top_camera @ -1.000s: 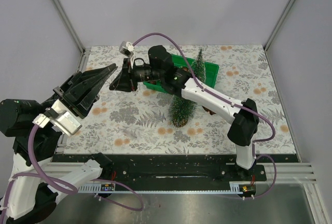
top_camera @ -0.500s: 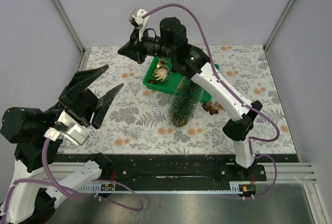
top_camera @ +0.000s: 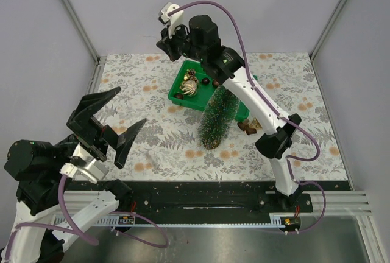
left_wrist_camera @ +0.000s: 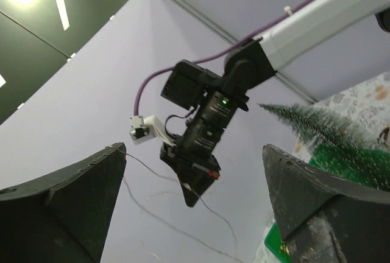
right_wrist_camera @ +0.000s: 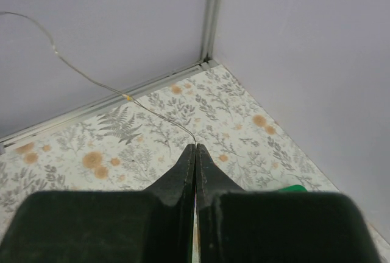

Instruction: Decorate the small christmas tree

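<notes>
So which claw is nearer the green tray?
Right. Right claw, shut on a thin wire, hangs by the far-left corner of the green tray; the open left claw is far off, near-left.

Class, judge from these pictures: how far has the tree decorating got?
Done: nothing; the tree stands bare. In hand: the right gripper, held high, is shut on a thin wire. To do: draping the wire and hanging the ornaments lying in the tray. The left gripper is open.
</notes>
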`<state>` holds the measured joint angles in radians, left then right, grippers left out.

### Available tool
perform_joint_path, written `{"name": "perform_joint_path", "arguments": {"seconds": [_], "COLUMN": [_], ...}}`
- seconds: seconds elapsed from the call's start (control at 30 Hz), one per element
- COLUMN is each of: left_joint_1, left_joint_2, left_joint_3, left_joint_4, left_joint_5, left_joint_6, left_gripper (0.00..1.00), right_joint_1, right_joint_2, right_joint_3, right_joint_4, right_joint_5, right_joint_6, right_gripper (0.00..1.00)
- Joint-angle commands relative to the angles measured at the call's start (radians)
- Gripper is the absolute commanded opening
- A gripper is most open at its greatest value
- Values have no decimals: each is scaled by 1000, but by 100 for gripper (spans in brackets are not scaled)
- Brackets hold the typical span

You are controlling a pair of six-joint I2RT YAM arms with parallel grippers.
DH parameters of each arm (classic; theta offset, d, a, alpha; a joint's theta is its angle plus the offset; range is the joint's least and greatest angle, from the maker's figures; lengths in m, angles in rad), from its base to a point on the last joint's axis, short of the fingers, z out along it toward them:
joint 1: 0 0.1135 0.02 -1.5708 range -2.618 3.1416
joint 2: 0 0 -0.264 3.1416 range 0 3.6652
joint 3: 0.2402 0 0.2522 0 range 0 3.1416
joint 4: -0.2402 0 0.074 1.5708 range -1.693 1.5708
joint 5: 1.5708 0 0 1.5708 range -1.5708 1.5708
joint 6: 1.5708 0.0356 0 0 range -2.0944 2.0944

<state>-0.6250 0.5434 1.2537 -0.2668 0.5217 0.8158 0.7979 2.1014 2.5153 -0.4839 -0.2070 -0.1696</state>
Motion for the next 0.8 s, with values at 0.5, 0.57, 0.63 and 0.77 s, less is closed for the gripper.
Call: {"name": "perform_joint_path", "arguments": {"seconds": [0.5, 0.57, 0.63, 0.77], "left_joint_1": [-2, -2, -2, -2], "left_joint_2": [-34, -19, -4, 6], "left_joint_3": [-123, -125, -131, -192], "left_joint_4": [-508, -480, -431, -310], "left_joint_5": [-43, -95, -158, -244], "left_joint_6": [349, 231, 76, -128], "left_gripper": [99, 99, 99, 99], "right_joint_1": [-146, -149, -151, -157], "right_joint_2": [-27, -21, -11, -1], "right_joint_3": [152, 165, 189, 211], "right_joint_4": [192, 202, 199, 212], "right_joint_5": [143, 135, 136, 152], "right_joint_6": [36, 33, 25, 16], "right_gripper": [0, 0, 0, 0]}}
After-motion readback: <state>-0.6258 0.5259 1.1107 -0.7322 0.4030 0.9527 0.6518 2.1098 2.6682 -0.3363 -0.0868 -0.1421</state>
